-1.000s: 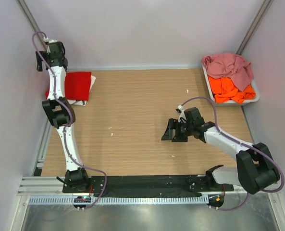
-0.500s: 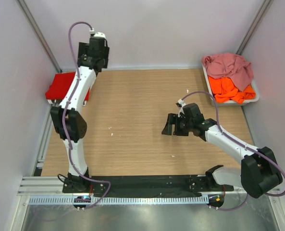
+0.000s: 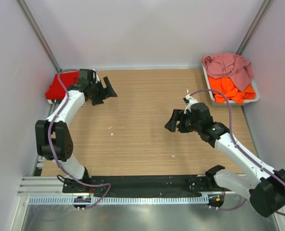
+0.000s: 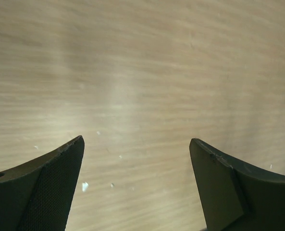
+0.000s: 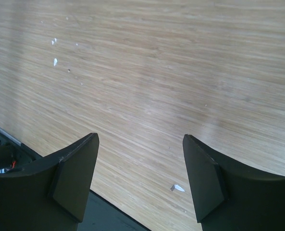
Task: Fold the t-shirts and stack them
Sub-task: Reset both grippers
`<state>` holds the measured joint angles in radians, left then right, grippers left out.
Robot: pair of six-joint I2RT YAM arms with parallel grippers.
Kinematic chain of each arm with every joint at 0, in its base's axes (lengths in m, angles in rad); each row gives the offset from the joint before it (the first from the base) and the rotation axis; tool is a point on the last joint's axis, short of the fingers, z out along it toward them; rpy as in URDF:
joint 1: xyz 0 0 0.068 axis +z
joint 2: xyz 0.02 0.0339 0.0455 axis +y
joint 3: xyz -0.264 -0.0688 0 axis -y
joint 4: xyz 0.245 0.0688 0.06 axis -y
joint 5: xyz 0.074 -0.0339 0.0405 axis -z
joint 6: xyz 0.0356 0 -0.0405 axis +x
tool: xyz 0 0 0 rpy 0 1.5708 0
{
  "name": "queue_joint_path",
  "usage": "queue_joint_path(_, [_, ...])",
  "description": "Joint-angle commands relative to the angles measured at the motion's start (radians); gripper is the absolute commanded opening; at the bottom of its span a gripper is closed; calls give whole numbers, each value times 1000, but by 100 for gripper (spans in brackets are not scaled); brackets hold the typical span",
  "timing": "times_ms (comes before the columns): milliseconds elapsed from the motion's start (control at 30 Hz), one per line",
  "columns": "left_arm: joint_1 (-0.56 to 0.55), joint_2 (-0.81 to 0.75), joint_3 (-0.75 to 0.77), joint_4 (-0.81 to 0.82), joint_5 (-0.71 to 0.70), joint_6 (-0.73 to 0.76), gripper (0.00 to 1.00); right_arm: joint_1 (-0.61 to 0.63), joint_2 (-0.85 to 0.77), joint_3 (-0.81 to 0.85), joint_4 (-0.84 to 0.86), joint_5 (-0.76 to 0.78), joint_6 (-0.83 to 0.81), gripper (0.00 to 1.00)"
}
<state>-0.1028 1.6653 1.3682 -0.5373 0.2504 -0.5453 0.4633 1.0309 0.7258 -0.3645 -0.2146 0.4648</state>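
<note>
The light wooden table (image 3: pixel 142 144) carries everything, and the pale shallow plastic tray (image 3: pixel 208 82) sits in its far right corner. Nearest, the right hand (image 3: pixel 172 121) hovers over bare wood, left of the tray and nearer than it. Its 2 dark fingers are spread wide with nothing between them, and its wrist view (image 5: pixel 138 144) shows wood grain and small white flecks.

Farther back, well to the left of the tray, the left hand (image 3: pixel 105 95) is also spread wide and empty (image 4: pixel 136 142). Just beyond it, across the table from the tray, lies the folded bright red cloth t-shirt (image 3: pixel 58 89). In the tray, the crumpled orange cloth t-shirt (image 3: pixel 229 89) fills the near part. The dusty pink cloth t-shirt (image 3: pixel 229 65) is heaped behind it and partly over it.
</note>
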Motion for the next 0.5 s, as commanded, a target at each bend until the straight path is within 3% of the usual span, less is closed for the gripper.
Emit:
queue_joint_path(0, [-96,-82,14,-37,103,-17,91,6,-97,44,-25,96,-12,77])
queue_joint_path(167, [-247,-163,23,-151,-173,139,96,6,-202,17,-24,210,20,79])
queue_joint_path(333, [-299,-284,-15,-110,-135,162,97,6,-247,12,-36,270,43,78])
queue_joint_path(467, [-299,-346,-47,-75,-212,162,99,6,-301,29,-18,290,26,80])
